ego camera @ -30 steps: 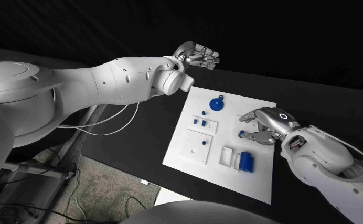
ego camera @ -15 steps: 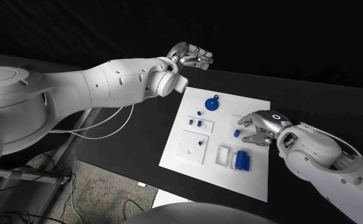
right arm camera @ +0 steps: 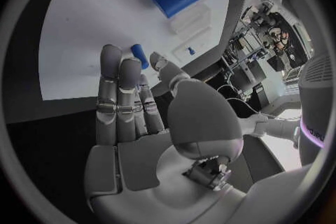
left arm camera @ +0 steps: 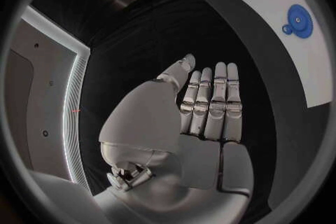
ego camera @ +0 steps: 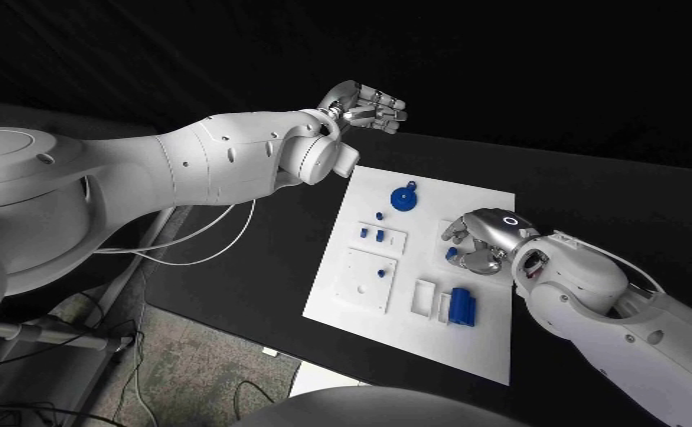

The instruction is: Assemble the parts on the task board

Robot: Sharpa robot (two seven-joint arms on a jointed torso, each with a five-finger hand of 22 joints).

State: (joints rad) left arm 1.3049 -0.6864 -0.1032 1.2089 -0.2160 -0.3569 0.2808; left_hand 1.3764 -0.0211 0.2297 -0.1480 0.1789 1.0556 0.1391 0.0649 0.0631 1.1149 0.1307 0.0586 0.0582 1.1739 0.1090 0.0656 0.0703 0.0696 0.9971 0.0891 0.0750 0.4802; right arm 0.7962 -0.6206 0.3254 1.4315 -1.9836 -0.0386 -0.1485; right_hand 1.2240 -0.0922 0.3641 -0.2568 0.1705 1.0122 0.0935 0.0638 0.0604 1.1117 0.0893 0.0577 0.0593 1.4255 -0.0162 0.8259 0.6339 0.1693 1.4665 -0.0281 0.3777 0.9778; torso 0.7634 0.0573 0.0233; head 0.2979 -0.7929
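**Right hand reaches for a blue part on the board**

The white task board lies in the middle of the black tabletop. On it sit a round blue gear near the far edge, small blue pegs on the left side, and a larger blue block nearer the robot. The right hand hovers over the board's right half, its fingers partly open near a small blue part. The left hand is raised beyond the board's far corner, empty, fingers straight and side by side.
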